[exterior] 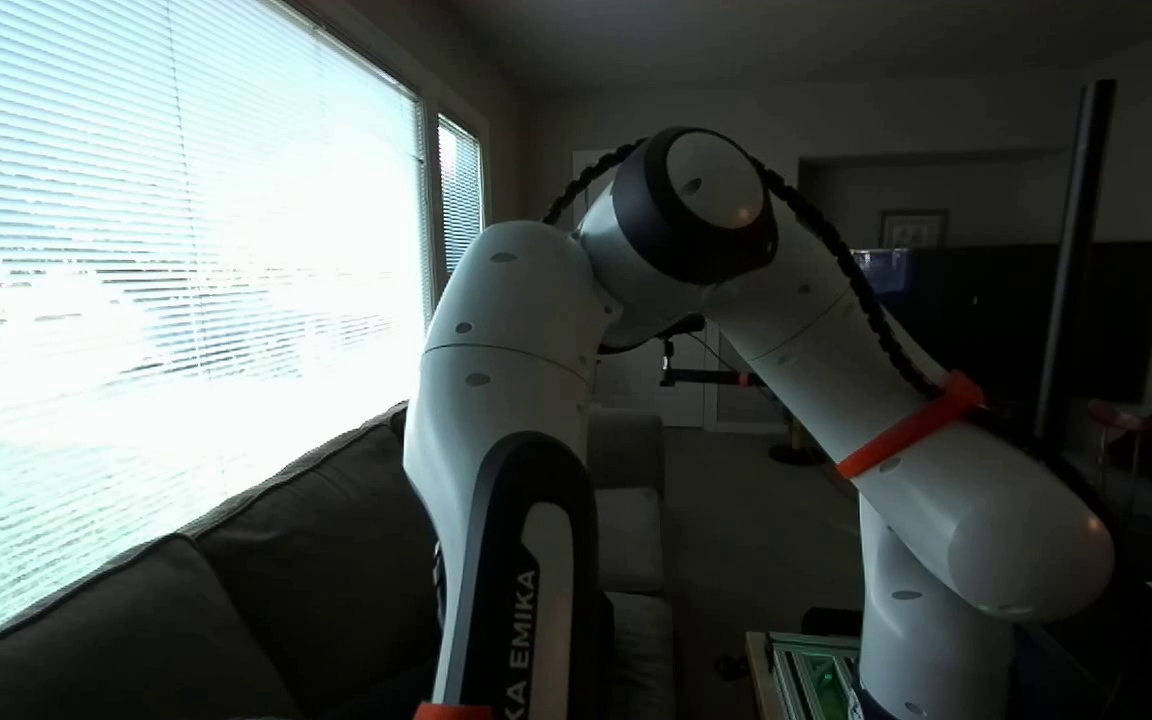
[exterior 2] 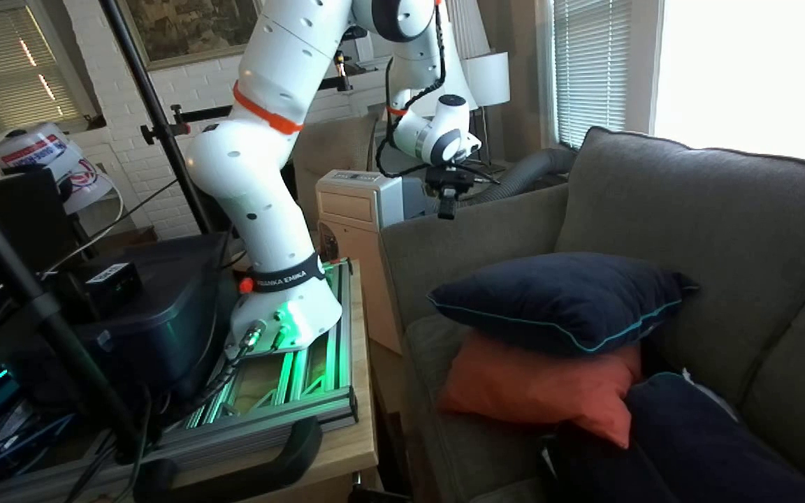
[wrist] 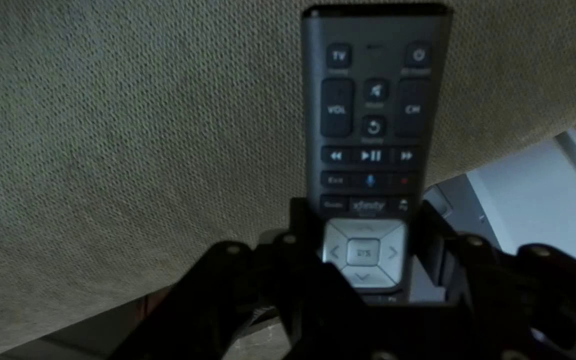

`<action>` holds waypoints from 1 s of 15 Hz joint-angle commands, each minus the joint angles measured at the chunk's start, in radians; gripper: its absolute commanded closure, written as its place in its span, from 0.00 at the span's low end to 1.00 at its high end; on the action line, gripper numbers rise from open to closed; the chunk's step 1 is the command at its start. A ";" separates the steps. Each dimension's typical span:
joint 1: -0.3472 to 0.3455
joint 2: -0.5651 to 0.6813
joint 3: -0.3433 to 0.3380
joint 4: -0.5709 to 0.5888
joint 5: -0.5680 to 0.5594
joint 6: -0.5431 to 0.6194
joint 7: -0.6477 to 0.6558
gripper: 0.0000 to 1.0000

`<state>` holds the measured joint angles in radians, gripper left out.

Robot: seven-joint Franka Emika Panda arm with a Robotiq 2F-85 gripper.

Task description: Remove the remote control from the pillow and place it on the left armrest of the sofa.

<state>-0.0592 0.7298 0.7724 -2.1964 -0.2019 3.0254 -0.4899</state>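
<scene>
Claw: black two-finger gripper (wrist: 363,227) clamped on the slim dark grey plastic remote control (wrist: 375,142), one finger per side, about level with the top of the silver square arrow pad (wrist: 338,272). Remote's over the grey-brown woven armrest (wrist: 143,140) of the large dark grey fabric sofa (exterior 2: 703,209). Can't tell if it touches.

Readable on remote: TV, VOL, CH, xfinity. Exit is blurry. Icons: power, mute, rewind, play/pause, fast-forward, blue mic, red dot. Pad centre text too smeared.

Arm branding: FRANKA EMIKA on the black band (exterior 2: 284,279) at the base of the white robot arm (exterior 2: 256,175); tail end "KA EMIKA" on its long black panel (exterior: 511,550). Small white label (exterior 2: 107,272) on a black box, illegible.

Edges: wrist view has wide fabric left of the remote, narrower strip right, then the rounded armrest edge. In an exterior view, boxy tan-and-white appliance (exterior 2: 353,202) stands just outside the armrest; grey ribbed hose (exterior 2: 532,175) runs behind it, near the gripper. Seat side: navy pillow with teal piping (exterior 2: 556,300) on an orange pillow (exterior 2: 528,381), both lower than the gripper.
</scene>
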 commanded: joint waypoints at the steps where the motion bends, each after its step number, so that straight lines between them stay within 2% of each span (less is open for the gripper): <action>1: -0.002 0.035 0.015 0.046 -0.047 -0.072 -0.069 0.72; 15: 0.136 0.074 -0.036 0.160 -0.039 -0.192 -0.269 0.72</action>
<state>0.0398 0.7780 0.7562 -2.0824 -0.2304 2.8715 -0.7249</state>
